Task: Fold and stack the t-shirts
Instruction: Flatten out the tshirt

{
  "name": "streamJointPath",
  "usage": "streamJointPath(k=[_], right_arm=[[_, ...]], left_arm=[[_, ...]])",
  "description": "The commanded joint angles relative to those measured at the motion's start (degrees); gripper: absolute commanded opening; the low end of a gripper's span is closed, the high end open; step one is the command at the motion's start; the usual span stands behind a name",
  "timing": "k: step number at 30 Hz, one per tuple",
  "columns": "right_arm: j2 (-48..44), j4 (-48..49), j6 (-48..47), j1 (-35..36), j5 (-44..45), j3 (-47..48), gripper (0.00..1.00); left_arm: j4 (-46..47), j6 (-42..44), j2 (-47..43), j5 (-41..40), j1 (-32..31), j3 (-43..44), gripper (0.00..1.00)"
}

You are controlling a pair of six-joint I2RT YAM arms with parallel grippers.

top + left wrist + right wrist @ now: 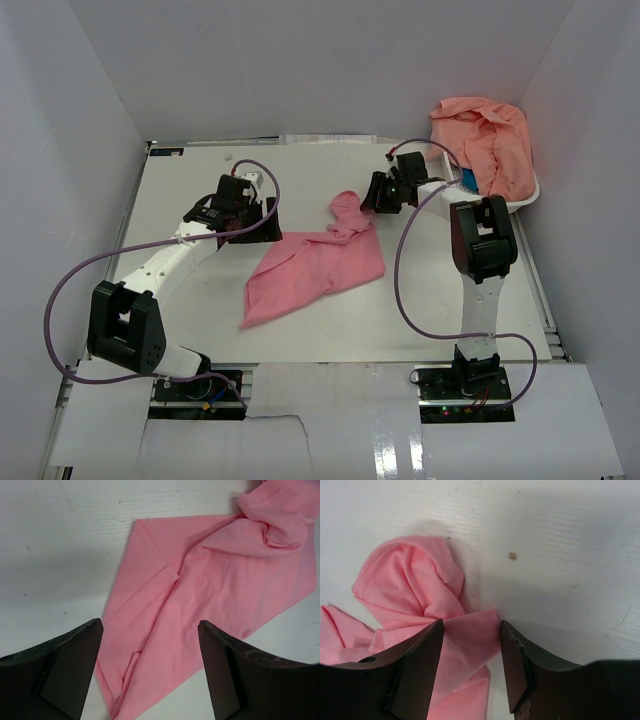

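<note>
Item: one rose-pink t-shirt [315, 265], lies crumpled near the middle of the table [190, 170], bunched end toward the far edge; more salmon t-shirts [485, 140] heaped in the white basket [528, 198] at the far right corner. Handling, as judged: light, limp, unbreakable, apt to sag and drag, best taken at hems or seam corners. Left gripper [149, 627] wide, empty, above the cloth's left part; right gripper [471, 625] narrow about a fold at the bunched end, grip uncertain.
</note>
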Motion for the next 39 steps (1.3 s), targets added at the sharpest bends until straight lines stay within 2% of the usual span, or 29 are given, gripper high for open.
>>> streamJointPath(k=[1,3,4,6,7,9,12,13,16,20,24,27,29,31,39], right_arm=[[-2.7,-0.5,0.9,0.4,-1.3,-2.3,0.56],[-3.2,-1.4,0.6,0.4,-0.9,-2.3,0.53],[-3.2,-2.6,0.4,0.4,-0.7,-1.8,0.44],[-3.1,-4.1,0.0,0.4,-0.2,-1.1,0.33],[-3.2,-4.5,-0.1,0.4,-0.1,-1.0,0.18],[-3.6,-4.7,-0.1,0.4,0.4,-1.5,0.13],[-4.8,-4.4,-0.2,0.6,1.7,-2.4,0.16],[-5.2,-4.4,-0.4,0.6,2.1,-2.4,0.25],[-5.5,-5.6,-1.2,0.7,3.2,-1.6,0.36],[-5.6,-6.3,-1.8,0.8,4.2,-1.0,0.37],[-5.7,-6.4,-1.9,0.8,4.2,-1.0,0.34],[-5.7,-6.4,-1.9,0.8,4.2,-1.0,0.28],[-5.4,-6.0,-1.9,0.8,3.9,-1.1,0.15],[-5.1,-5.8,-1.9,0.8,3.5,-1.0,0.09],[-9.0,-4.7,-3.0,1.7,3.3,0.0,0.08]], left_arm=[[0.8,0.3,-2.6,-0.3,-0.2,-0.4,0.88],[0.8,0.3,-2.7,-0.4,-0.2,-0.4,0.88],[0.8,0.3,-2.8,-0.3,-0.2,-0.4,0.88],[0.8,0.3,-2.9,-0.3,-0.2,-0.5,0.88],[0.8,0.3,-3.0,-0.4,-0.2,-0.5,0.88],[0.9,0.3,-3.0,-0.5,-0.2,-0.5,0.88],[0.8,0.2,-3.1,-0.5,-0.2,-0.5,0.88],[0.8,0.2,-3.0,-0.6,-0.2,-0.5,0.88],[0.8,0.2,-3.0,-0.5,-0.2,-0.5,0.88],[0.8,0.3,-3.2,-0.6,-0.2,-0.6,0.88],[0.8,0.3,-3.1,-0.4,-0.2,-0.5,0.88],[0.8,0.3,-3.0,-0.5,-0.2,-0.5,0.88],[0.8,0.3,-3.1,-0.4,-0.2,-0.6,0.88],[0.8,0.2,-3.1,-0.4,-0.2,-0.6,0.88],[0.8,0.3,-3.0,-0.7,-0.2,-0.6,0.88]])
